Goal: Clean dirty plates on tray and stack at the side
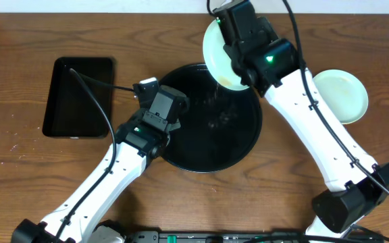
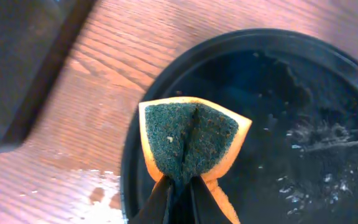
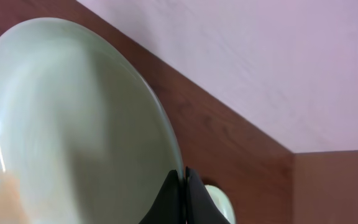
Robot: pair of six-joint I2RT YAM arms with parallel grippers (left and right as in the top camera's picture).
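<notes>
Overhead, the round black tray sits mid-counter. A mint plate hangs tipped on edge over its far rim near the back edge, face toward the left edge, long axis back-to-front, and a second plate lies flat toward the right edge. In the left wrist view, the left gripper is clenched on a folded sponge above the tray's rim. In the right wrist view, the right gripper pinches the tipped plate's rim, with an orange smear low on its face.

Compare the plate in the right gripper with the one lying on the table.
The held plate is clamped at its rim by the right gripper, above the tray's edge; the table plate lies flat on the table. The held plate shows an orange-brown smear; the table plate looks clean. Both are round and pale mint.
</notes>
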